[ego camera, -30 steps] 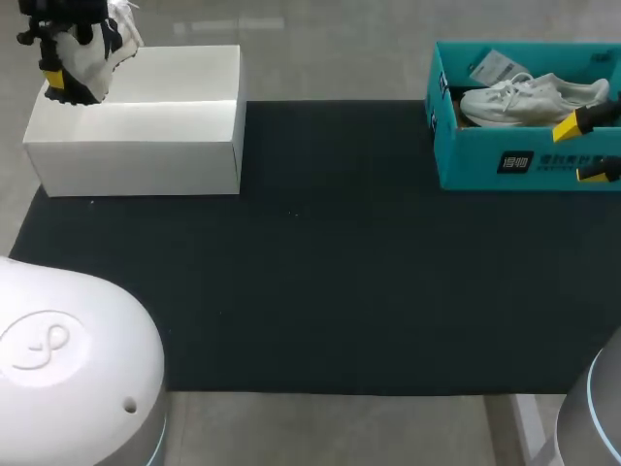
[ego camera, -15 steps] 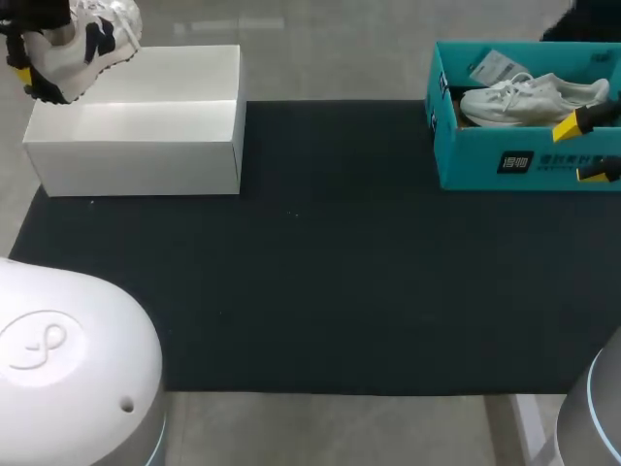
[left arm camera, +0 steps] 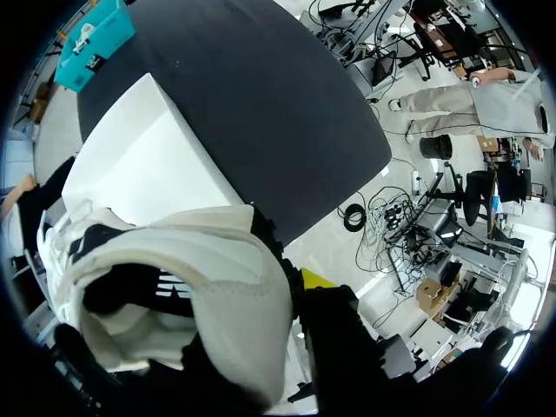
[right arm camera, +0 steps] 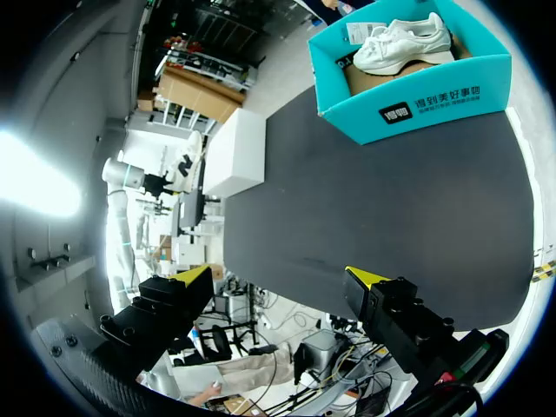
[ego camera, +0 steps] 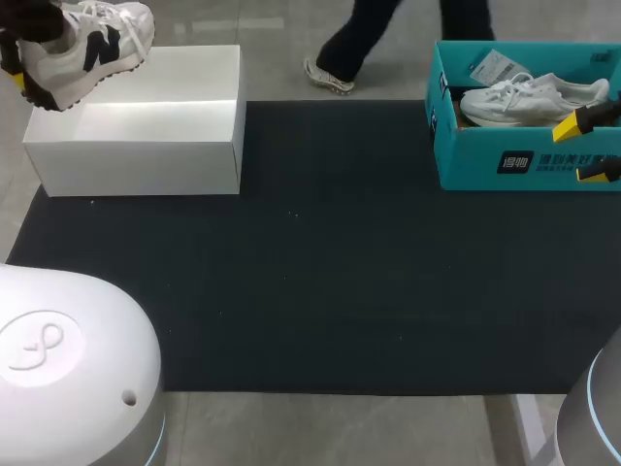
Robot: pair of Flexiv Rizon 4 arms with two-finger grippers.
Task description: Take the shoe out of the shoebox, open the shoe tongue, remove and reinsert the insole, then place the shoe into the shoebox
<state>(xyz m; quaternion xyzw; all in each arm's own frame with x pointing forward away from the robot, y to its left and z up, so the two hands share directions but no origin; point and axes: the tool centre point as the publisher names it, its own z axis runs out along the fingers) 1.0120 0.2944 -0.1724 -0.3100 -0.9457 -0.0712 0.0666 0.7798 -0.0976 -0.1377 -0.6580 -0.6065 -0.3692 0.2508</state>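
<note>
My left hand (left arm camera: 261, 321) pinches a white-and-black sneaker (ego camera: 87, 49) above the white cardboard shoebox (ego camera: 146, 136), far left; my right hand (right arm camera: 278, 276) hangs spread.

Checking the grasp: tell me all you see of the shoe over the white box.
The shoe is an off-white sneaker with a dark side logo, white laces and dark sole. It hangs tilted over the white shoebox, at its far left corner, seemingly clear of it, gripped near the heel by the left hand.
</note>
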